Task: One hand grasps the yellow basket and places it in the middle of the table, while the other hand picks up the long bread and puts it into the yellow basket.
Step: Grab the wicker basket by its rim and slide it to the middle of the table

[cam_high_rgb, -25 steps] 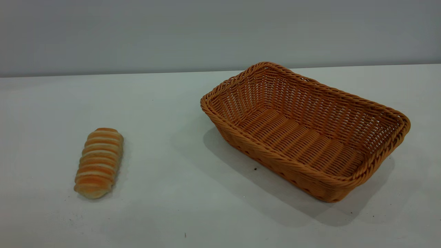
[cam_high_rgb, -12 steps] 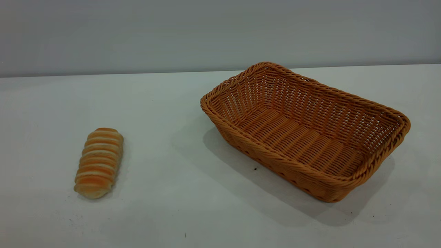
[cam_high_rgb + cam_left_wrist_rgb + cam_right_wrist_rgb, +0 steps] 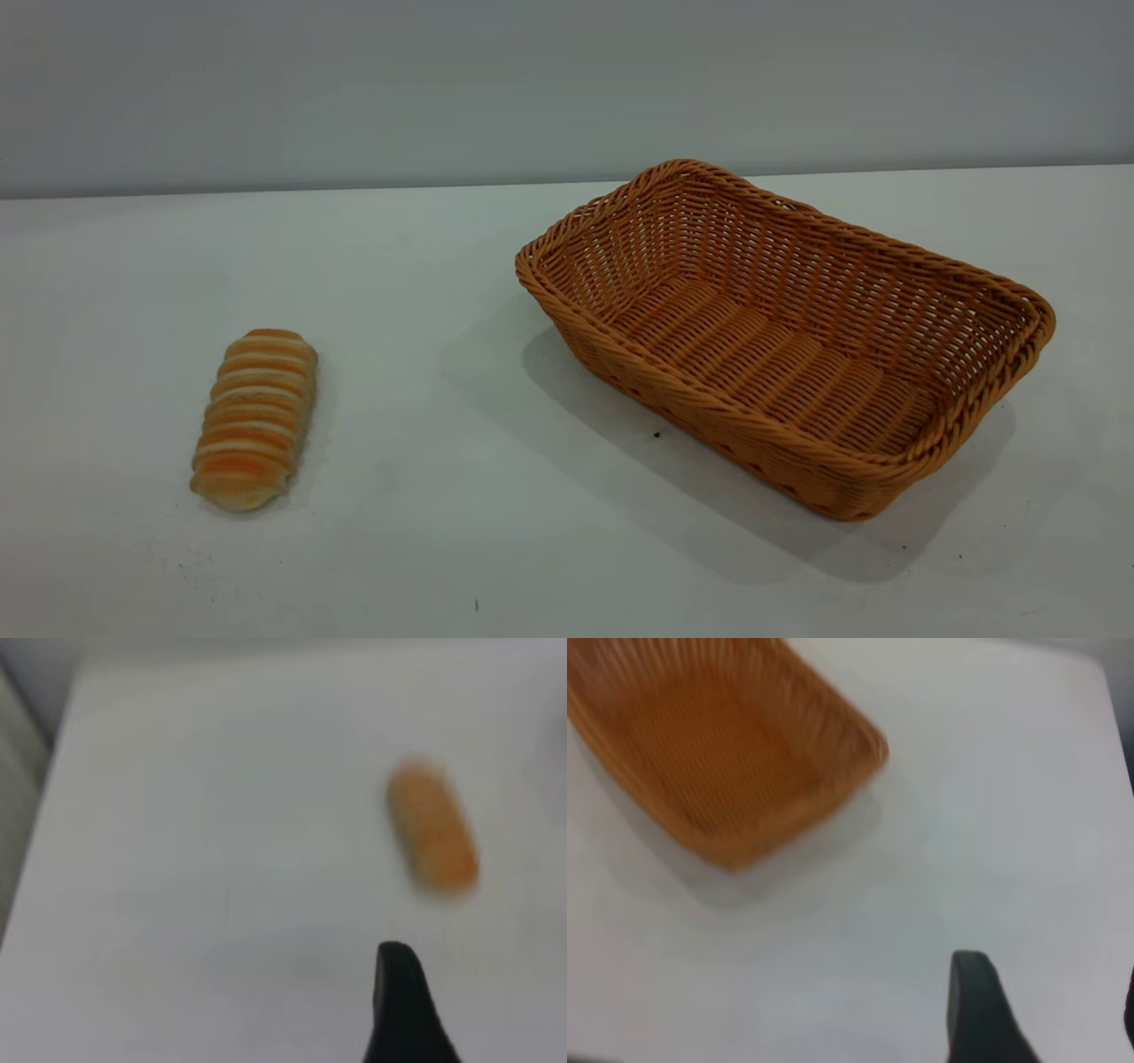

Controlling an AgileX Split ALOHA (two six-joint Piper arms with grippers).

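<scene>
Exterior view: long bread (image 3: 254,419) apart from yellow basket (image 3: 784,337)

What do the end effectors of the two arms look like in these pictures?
Little is visible. The left end effector shows one dark, nearly black finger with a rounded tip. The right end effector shows a similar dark grey finger, plus a dark sliver at the picture's edge. No cables, markings or arm bodies appear.

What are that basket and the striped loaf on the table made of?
The yellow basket looks like woven wicker or a plastic imitation: braided rim, openwork sides, an even orange-tan sheen. The long bread has crosswise orange-brown and cream ridges with a matte surface; whether it is baked or a foam model cannot be told. The table is plain white and matte.
</scene>
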